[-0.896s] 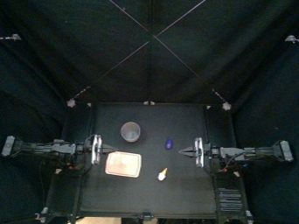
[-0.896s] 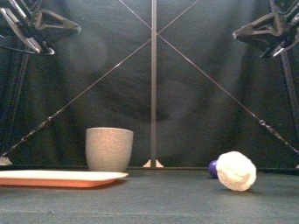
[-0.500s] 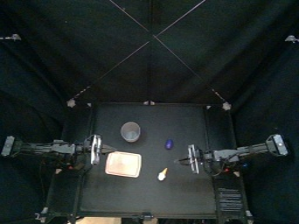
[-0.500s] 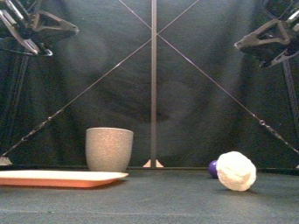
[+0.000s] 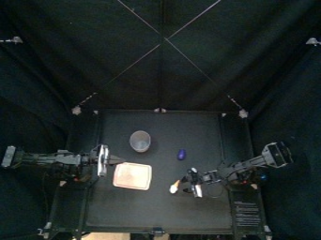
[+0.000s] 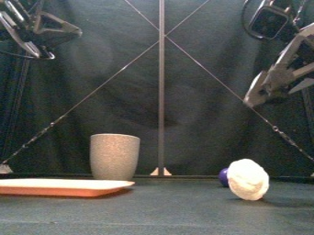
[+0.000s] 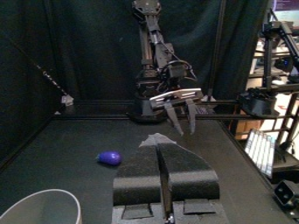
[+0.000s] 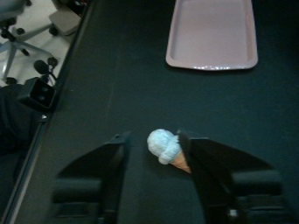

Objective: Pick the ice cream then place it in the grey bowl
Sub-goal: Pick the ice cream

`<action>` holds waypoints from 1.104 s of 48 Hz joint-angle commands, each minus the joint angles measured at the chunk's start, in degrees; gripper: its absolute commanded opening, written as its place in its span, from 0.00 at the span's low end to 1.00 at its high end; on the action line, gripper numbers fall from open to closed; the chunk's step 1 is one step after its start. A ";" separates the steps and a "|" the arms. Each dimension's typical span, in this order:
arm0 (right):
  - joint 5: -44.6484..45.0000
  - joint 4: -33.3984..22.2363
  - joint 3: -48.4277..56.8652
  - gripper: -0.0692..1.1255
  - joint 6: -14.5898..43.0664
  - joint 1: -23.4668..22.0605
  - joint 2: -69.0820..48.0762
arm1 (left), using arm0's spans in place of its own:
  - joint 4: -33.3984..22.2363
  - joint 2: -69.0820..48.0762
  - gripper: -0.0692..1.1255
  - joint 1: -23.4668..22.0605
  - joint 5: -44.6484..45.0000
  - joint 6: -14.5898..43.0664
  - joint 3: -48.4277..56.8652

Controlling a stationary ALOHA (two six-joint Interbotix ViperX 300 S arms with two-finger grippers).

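Note:
The ice cream [image 5: 175,187], a pale scoop on a small orange cone, lies on its side on the table right of the pink tray [image 5: 131,174]. In the front view the ice cream [image 6: 248,179] rests at the right. My right gripper [image 5: 190,181] hangs open just above and beside it. In the right wrist view the ice cream [image 8: 167,147] shows between the spread jaws of the right gripper [image 8: 152,137], with no contact seen. The grey bowl [image 5: 141,141], a tall speckled cup [image 6: 114,156], stands upright behind the tray. My left gripper [image 5: 100,164] rests shut at the table's left.
A small purple toy [image 5: 181,154] lies between the grey bowl and the ice cream, just behind the ice cream in the front view [image 6: 226,174]. The pink tray [image 6: 61,187] lies flat at the front left with nothing on it.
My right arm has swung from the table's right edge forward and leftward, bringing its open gripper over the ice cream. The left arm has not moved.

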 commanded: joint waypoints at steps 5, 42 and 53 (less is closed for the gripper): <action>1.41 1.93 -3.16 0.94 -0.09 -1.41 4.48 | 0.09 0.18 0.04 -0.09 -0.53 0.09 -0.62; 11.34 -0.18 -12.57 0.91 -0.18 -2.20 20.13 | 0.09 0.09 0.04 -0.09 -0.18 0.09 -0.35; 12.39 -0.26 -13.10 0.67 -0.18 -2.29 20.13 | 0.09 0.09 0.04 -0.09 -0.18 0.09 -0.26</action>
